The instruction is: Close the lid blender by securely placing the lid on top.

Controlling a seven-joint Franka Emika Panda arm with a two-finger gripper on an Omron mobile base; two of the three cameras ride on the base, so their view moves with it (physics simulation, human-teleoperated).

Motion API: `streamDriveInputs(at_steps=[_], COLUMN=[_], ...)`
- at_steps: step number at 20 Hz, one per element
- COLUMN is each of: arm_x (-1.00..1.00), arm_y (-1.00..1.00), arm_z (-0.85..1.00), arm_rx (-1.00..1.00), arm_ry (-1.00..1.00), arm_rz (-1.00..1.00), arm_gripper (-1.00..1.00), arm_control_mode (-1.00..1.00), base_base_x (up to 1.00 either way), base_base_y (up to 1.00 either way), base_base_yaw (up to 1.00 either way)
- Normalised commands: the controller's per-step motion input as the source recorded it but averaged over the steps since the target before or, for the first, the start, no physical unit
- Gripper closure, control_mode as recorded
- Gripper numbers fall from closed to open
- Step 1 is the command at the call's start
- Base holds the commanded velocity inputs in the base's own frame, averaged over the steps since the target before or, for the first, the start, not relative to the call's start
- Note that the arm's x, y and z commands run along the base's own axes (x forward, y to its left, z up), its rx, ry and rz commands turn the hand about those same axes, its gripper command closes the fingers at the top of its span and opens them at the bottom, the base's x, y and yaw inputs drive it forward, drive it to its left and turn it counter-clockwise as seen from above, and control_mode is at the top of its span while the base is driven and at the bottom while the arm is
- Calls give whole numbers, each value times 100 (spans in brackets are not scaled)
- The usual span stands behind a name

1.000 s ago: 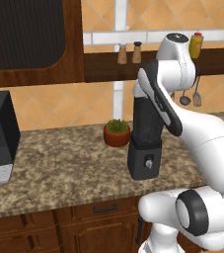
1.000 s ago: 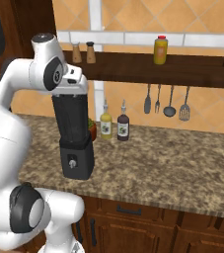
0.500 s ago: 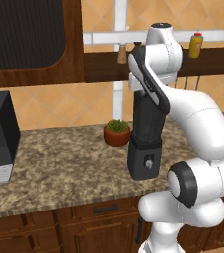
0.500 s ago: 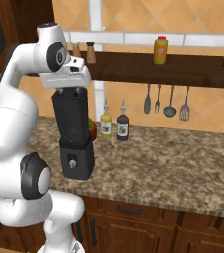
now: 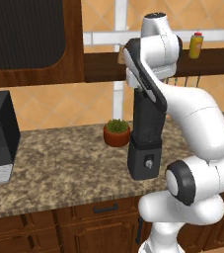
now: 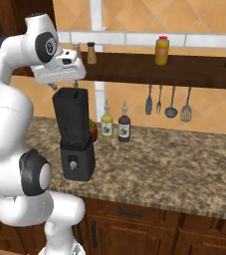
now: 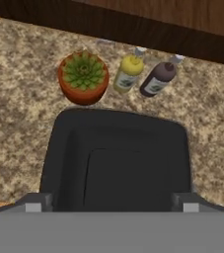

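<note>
Black jar of the blender (image 6: 73,130) stands on the granite counter (image 6: 184,164), near its front edge, with the potted plant (image 5: 116,132) just behind it. Gripper (image 6: 64,85) hangs directly over the jar mouth, fingers pointing down.

Hand view: blender (image 7: 116,160) seen from above, plant at 11 o'clock from the jar, a yellow bottle (image 7: 128,72) at 12 and a dark bottle (image 7: 158,79) at 1.

Lid: cannot locate it with confidence. The jar top reads as a dark square with an inner square. This could be the lid seated or the open jar interior; cannot tell which.

Gripper state: fingertips sit wide apart at the bottom edge of the hand view, nothing visibly held between them, so it reads as released.

Judgement: if the lid is on, only retreat is left; unverified.

Hidden: jar rim in the left base view, covered by the arm.
</note>
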Motion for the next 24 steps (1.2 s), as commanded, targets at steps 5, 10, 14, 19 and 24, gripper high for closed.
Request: streamDriveInputs(at_steps=[5,10,14,19,24], arm_x=[-98,-100,-100,-100,-83], arm_y=[55,76,72,55,12], arm_z=[30,-5,-43,-65,-66], arm_rx=[-7,-19,-20,-17,-7], arm_ry=[-19,-31,-26,-12,-3], arm_rz=[1,2,2,0,0], arm_gripper=[-100,-100,-100,-100,-100], arm_control_mode=[-100,-100,-100,-100,-100], base_base_x=[0,0,0,0,0], base_base_y=[0,0,0,0,0], base_base_yaw=[0,0,0,0,0])
